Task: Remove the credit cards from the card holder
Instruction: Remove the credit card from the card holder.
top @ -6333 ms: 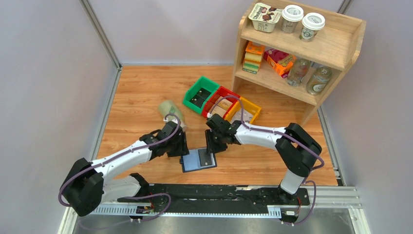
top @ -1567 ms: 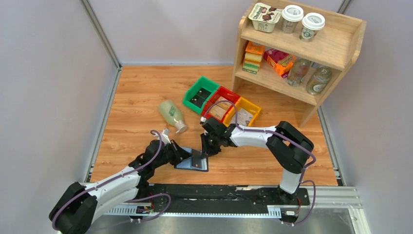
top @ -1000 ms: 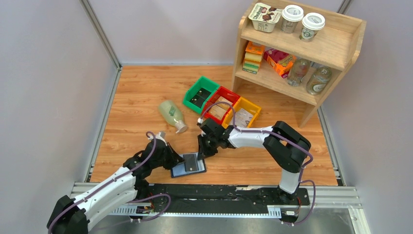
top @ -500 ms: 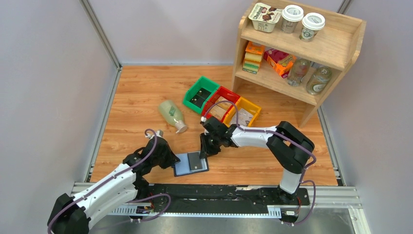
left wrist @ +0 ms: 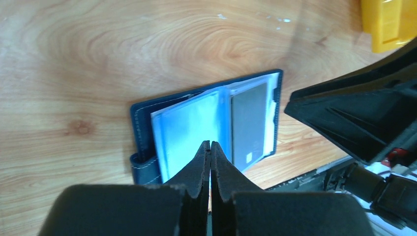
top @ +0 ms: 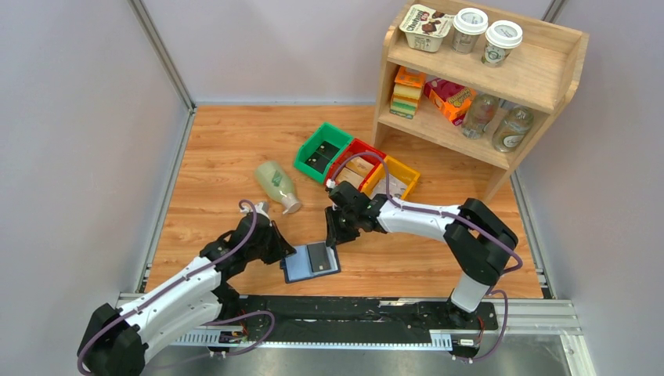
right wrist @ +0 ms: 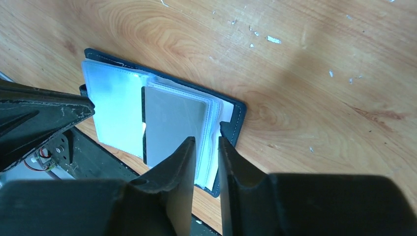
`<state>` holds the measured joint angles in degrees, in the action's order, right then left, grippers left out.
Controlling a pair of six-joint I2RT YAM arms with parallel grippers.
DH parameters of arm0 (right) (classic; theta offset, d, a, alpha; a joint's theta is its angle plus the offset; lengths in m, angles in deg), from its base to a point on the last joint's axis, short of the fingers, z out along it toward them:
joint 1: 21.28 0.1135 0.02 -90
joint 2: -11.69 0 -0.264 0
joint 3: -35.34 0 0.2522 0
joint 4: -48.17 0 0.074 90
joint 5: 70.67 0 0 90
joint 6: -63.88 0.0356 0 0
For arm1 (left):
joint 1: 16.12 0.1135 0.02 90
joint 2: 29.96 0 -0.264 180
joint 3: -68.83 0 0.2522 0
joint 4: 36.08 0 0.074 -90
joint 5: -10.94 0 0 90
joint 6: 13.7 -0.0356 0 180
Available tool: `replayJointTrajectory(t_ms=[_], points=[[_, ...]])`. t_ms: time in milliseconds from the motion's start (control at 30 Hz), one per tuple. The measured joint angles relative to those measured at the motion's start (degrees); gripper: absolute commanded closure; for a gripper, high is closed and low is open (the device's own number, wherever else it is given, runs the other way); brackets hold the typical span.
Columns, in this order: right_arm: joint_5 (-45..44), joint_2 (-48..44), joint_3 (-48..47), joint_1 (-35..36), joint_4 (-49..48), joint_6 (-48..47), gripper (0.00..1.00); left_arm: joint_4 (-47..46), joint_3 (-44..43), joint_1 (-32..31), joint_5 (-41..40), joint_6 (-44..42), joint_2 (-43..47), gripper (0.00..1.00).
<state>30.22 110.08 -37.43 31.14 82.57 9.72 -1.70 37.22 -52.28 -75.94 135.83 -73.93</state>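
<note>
- The left gripper (left wrist: 210, 145), with black fingers, has its tips pressed together with no gap, over the near edge of a pale blue clear sleeve (left wrist: 189, 123).
- The small dark navy folding card holder (left wrist: 142, 113) lies open and flat on the light wooden tabletop (left wrist: 98, 49).
- A thin flat grey rectangular plastic card (left wrist: 248, 123) sits in its right half.
- A black angular part of the other arm (left wrist: 354, 113) is just right of the holder.
- A yellow plastic bin corner (left wrist: 388, 22) shows at top right.

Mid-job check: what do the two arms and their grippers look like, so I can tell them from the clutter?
The left arm and right arm match: white tubular links between bulky black joints, a purple cable looped along each. The left gripper and right gripper have matte black fingers tapering to wedges, slightly scuffed.
</note>
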Motion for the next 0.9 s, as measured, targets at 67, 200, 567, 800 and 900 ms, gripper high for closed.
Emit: replayJointTrajectory(t_ms=[67,200,567,800,900], points=[[-0.17,-0.39,0.0,-0.02,0.02,-0.17,0.81,-0.17,-1.51,0.0,0.57,-0.61,-0.72,0.98],[0.59,-0.48,0.0,0.0,-0.13,-0.33,0.83,-1.4,-3.41,0.0,2.01,-1.51,-1.7,0.96],[5.01,3.54,2.4,-0.13,-5.55,0.94,0.9,-4.39,-3.58,0.0,5.57,-1.95,-6.29,0.68],[6.45,3.54,4.15,-0.24,-9.05,1.95,0.92,-7.21,-3.08,0.0,6.97,-1.09,-7.15,0.46],[7.02,3.54,4.7,-0.37,-10.14,2.32,0.92,-8.55,-2.23,0.0,7.41,-0.33,-8.07,0.46]])
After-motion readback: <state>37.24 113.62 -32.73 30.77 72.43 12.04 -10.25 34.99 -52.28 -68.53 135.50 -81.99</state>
